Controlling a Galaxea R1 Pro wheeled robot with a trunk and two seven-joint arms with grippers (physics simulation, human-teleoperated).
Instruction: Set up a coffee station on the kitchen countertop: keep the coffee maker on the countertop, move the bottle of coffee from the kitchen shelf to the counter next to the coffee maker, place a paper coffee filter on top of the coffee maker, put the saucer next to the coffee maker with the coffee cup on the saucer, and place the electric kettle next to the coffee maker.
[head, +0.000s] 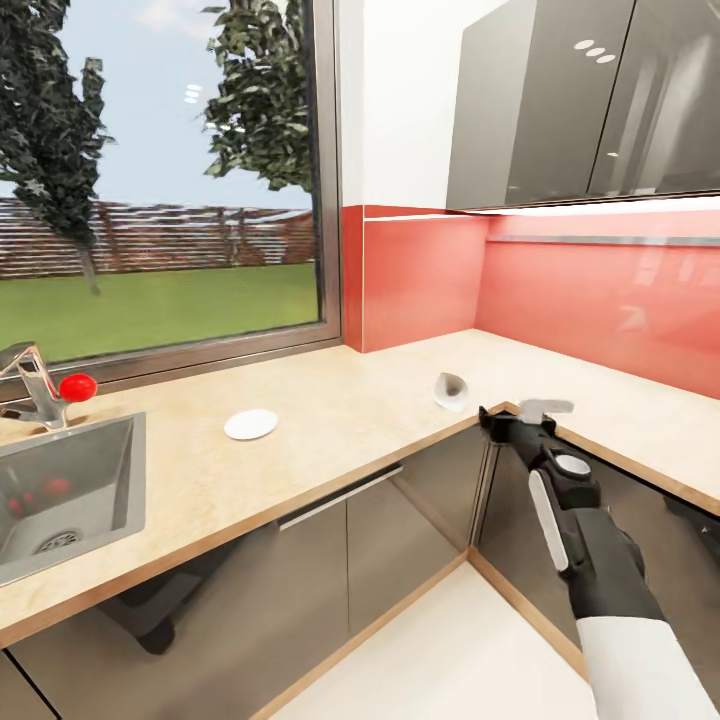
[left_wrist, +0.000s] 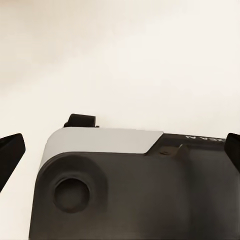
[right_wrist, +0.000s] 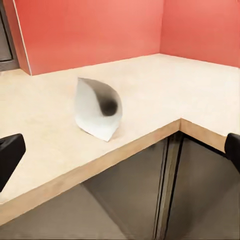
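Note:
A white paper coffee filter (head: 451, 390) (right_wrist: 98, 109) stands open on the beige countertop (head: 330, 410) (right_wrist: 45, 125) near its inner corner. My right gripper (head: 515, 410) (right_wrist: 120, 150) hovers open just off the counter's front edge, a short way from the filter, with nothing between its fingers (right_wrist: 10, 152). The white saucer (head: 251, 424) lies flat on the countertop between the sink and the filter, with nothing on it. In the left wrist view my left gripper (left_wrist: 120, 152) is open, its fingertips (left_wrist: 9, 156) wide apart over a grey and black part of the robot's own body.
An inset grey sink (head: 70, 490) with a tap (head: 35, 385) and a red knob sits at the left under a large window. Red backsplash and grey wall cabinets (head: 590, 100) line the corner. Dark cabinet fronts (head: 350, 540) run below the counter.

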